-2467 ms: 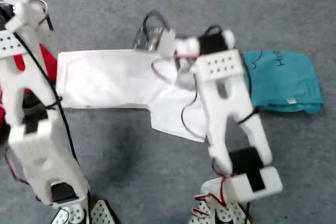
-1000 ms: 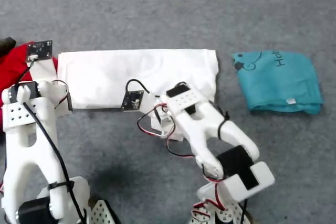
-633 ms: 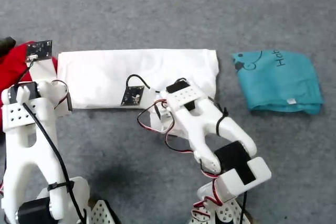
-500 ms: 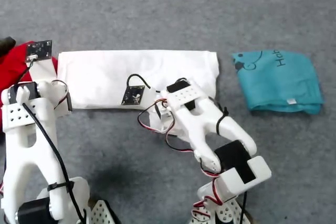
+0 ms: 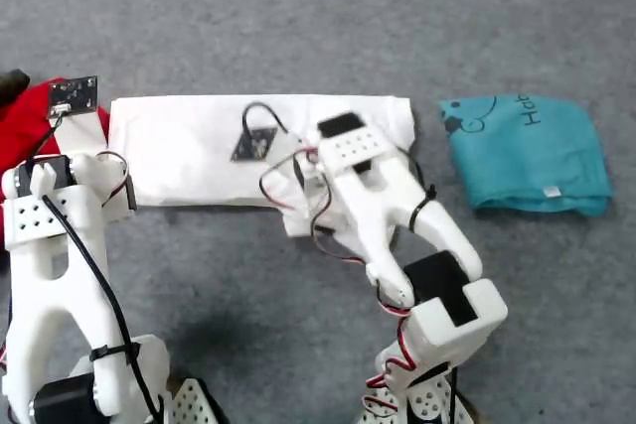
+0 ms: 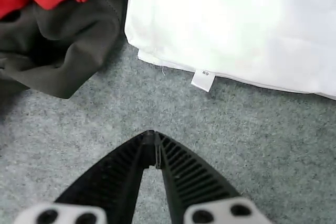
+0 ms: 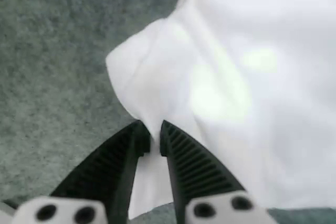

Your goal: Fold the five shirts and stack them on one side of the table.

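A white shirt (image 5: 199, 146) lies as a long folded band across the middle of the table. My right arm (image 5: 368, 186) hangs over its near edge. In the right wrist view my right gripper (image 7: 155, 129) is shut on a fold of the white shirt's sleeve (image 7: 142, 77), lifted off the grey cloth. My left gripper (image 6: 155, 136) is shut and empty, low over the table just short of the white shirt's corner (image 6: 157, 51), where a small tag (image 6: 203, 80) sticks out. A folded teal shirt (image 5: 527, 151) lies at the right.
A red shirt (image 5: 30, 136) is bunched at the table's left edge, with a dark shirt (image 6: 58, 45) beside it in the left wrist view. Grey cloth (image 5: 248, 325) covers the table, and its near half between the arm bases is bare.
My right arm has moved down toward the near side and shut on the sleeve at the white shirt's near edge. My left arm came down near the shirt's left corner and has kept still since.
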